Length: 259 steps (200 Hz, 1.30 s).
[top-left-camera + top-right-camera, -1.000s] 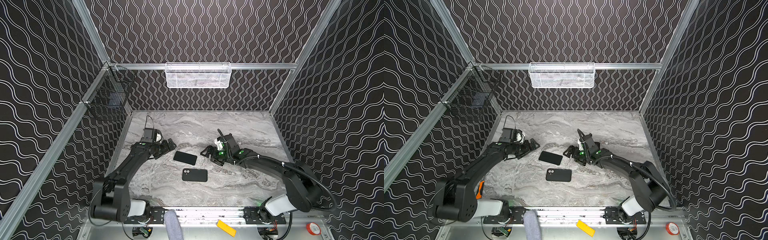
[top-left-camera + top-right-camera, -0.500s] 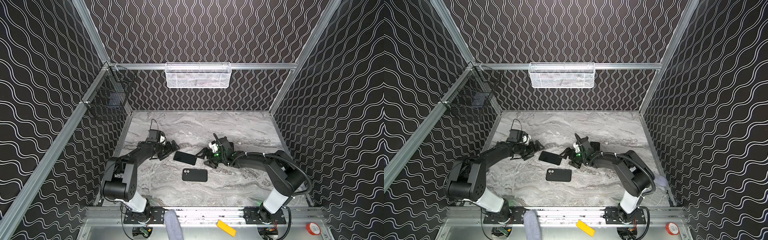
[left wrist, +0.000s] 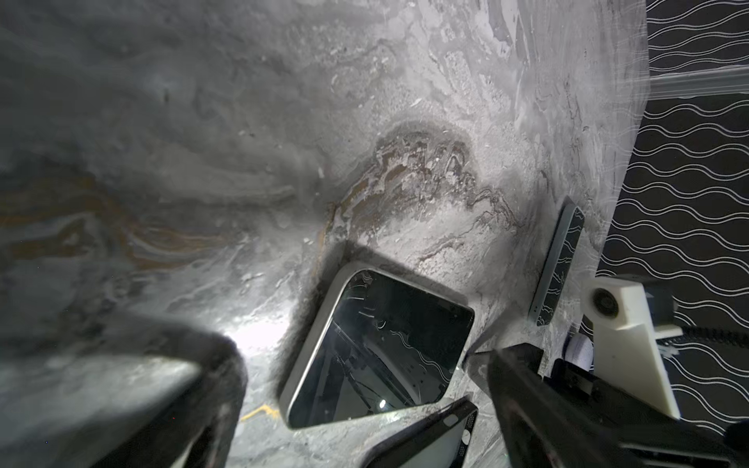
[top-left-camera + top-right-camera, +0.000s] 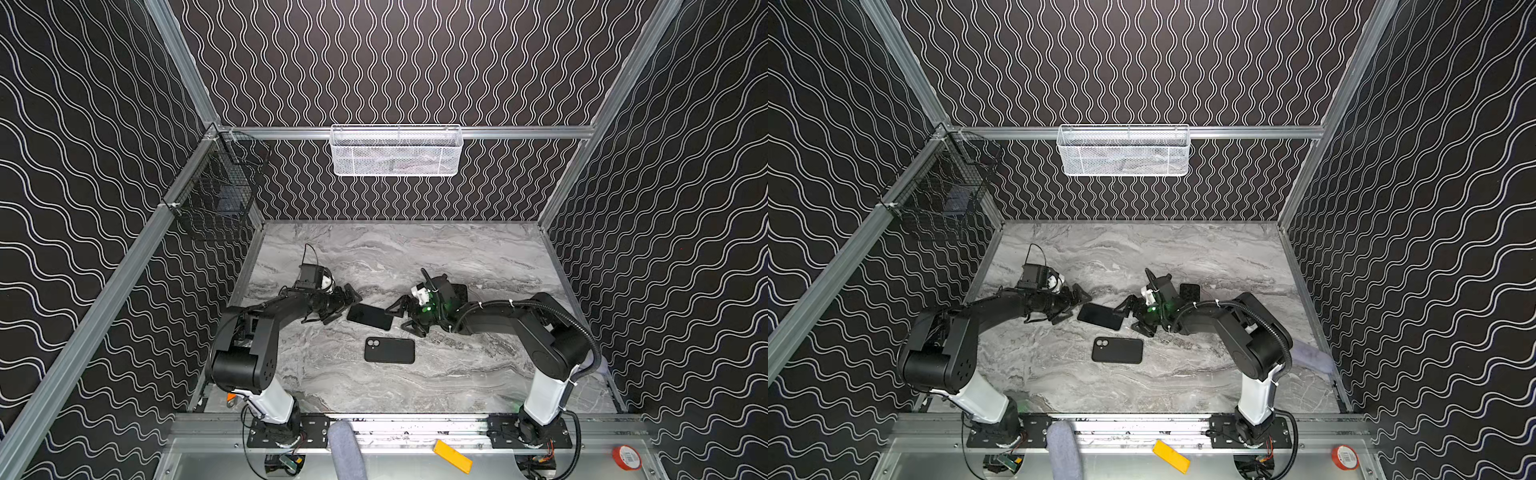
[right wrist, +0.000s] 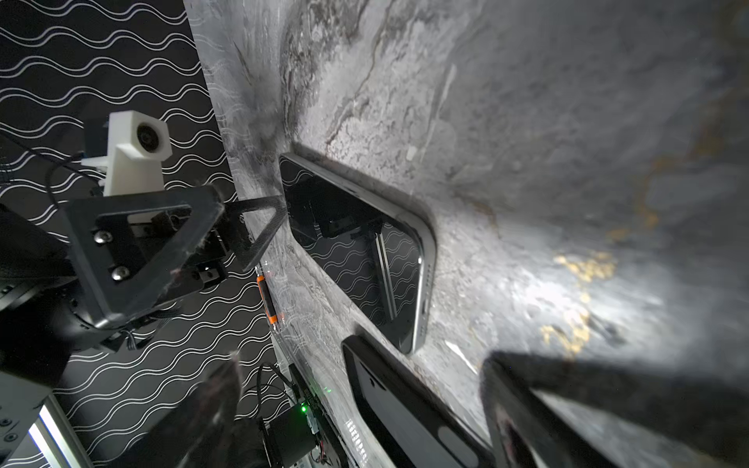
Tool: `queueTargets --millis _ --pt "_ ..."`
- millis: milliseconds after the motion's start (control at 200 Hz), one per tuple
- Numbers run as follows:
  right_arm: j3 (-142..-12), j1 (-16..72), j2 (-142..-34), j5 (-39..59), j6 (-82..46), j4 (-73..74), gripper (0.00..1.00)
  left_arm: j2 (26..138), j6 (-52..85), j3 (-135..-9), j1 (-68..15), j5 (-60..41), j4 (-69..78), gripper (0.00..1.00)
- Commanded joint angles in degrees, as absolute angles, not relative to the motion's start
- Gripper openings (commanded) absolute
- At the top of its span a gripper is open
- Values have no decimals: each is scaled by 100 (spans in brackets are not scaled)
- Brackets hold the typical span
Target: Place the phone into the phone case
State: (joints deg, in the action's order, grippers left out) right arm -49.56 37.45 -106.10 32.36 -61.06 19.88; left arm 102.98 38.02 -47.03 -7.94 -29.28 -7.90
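The phone (image 4: 370, 316) (image 4: 1099, 316) lies screen up, slightly askew, in the middle of the marble table. The black phone case (image 4: 390, 350) (image 4: 1117, 350), with its camera cutout to the left, lies flat just in front of it. My left gripper (image 4: 343, 306) (image 4: 1072, 306) is open and low at the phone's left end. My right gripper (image 4: 402, 318) (image 4: 1131, 318) is open at its right end. The left wrist view shows the phone (image 3: 381, 344) between spread fingers, with the case (image 3: 429, 437) beside it. The right wrist view shows the phone (image 5: 364, 251) and the case (image 5: 405, 405).
A second dark flat slab (image 4: 459, 291) (image 3: 557, 263) lies behind my right wrist. A white mesh basket (image 4: 397, 151) hangs on the back wall and a black wire basket (image 4: 216, 199) on the left wall. A pale cloth (image 4: 1308, 357) lies near the table's right edge.
Both arms have lowered and closed in on the phone, the left gripper from the left and the right gripper from the right. The phone and case have not moved.
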Motion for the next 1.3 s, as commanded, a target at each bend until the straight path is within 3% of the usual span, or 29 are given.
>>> queueTargets --millis 0,80,255,786,1291 --pt "-5010 3769 -10691 3204 -6205 2042 94 10331 3976 -4642 -834 -3014 -459 97" --pt "-5027 3770 -10759 3204 -6227 2055 94 10387 4068 -4607 -868 -3088 -295 95" --pt "-5143 3763 -11025 3210 -6189 1992 93 10381 4245 -4545 -973 -3181 -11 80" --pt "-5432 3750 -11467 3241 -6046 1694 92 10102 4237 -4336 -1151 -3331 322 79" --pt "-5467 3621 -11585 3267 -5946 1555 92 9841 3996 -4415 -1160 -3545 39 70"
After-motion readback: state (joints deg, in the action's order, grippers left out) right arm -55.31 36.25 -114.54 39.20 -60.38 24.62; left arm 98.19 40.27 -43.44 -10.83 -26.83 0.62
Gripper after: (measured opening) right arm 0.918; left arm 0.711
